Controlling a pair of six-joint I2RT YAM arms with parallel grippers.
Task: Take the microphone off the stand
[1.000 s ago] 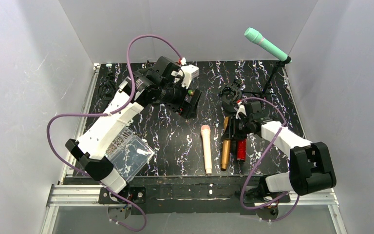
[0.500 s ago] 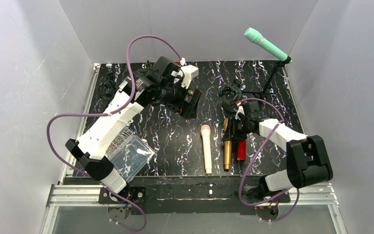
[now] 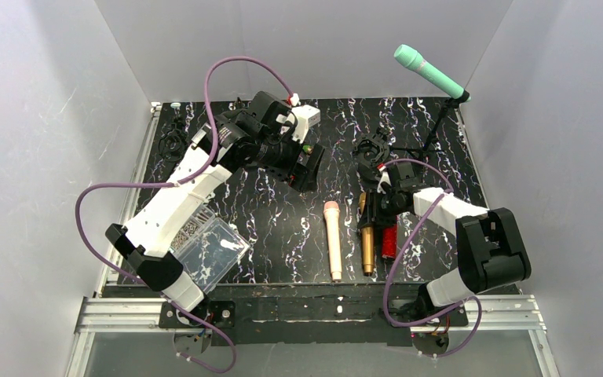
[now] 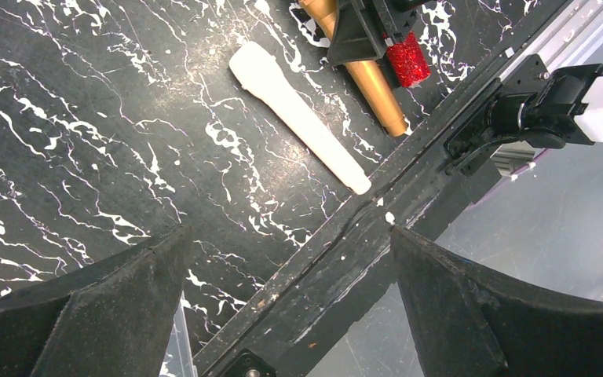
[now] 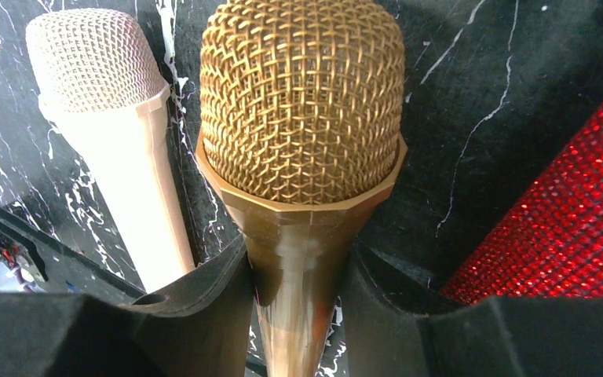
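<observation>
A teal microphone sits tilted in the clip of a black stand at the back right, untouched. My right gripper is low at the table, shut on the neck of a gold microphone, which lies on the black marbled table with its handle toward the front; my right gripper also shows in the right wrist view. My left gripper hangs open and empty above the table's middle; its two fingers frame the table's front edge in the left wrist view.
A cream microphone lies left of the gold one and a red glitter microphone lies right of it. An empty black stand clip stands behind my right gripper. A clear plastic box sits at the front left.
My right arm has swung its elbow leftward, and the gold microphone's handle end has shifted slightly right. The left arm and the teal microphone have not moved.
</observation>
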